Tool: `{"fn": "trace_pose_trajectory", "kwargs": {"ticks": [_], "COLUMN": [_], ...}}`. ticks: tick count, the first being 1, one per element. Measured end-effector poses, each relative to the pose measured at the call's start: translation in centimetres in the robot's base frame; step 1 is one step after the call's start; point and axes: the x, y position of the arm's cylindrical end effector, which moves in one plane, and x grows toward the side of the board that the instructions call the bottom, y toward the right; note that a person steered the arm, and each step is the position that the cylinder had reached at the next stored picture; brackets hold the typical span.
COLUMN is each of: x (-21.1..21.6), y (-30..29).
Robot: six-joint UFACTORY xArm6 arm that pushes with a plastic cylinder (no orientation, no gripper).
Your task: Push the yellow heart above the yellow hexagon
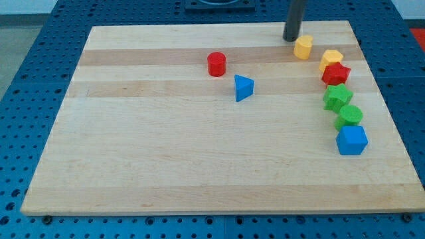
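The yellow heart (303,47) lies near the top right of the wooden board (166,153). The yellow hexagon (331,59) lies just to its lower right, a small gap between them. My tip (291,38) stands at the board's top edge, just up and left of the yellow heart, close to it or touching it.
A red star-like block (336,74) sits right below the yellow hexagon, then a green star (337,97), a green round block (350,116) and a blue cube (352,140) in a column down the right side. A red cylinder (216,64) and a blue triangle (244,87) lie near the middle top.
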Motion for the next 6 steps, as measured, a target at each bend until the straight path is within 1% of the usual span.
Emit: {"fn": "trace_pose_trajectory", "kwargs": {"ticks": [1,2,3,6], "x": [3.4,4.5,4.5,4.1], "y": [-0.6,-0.4,-0.4,5.4]}}
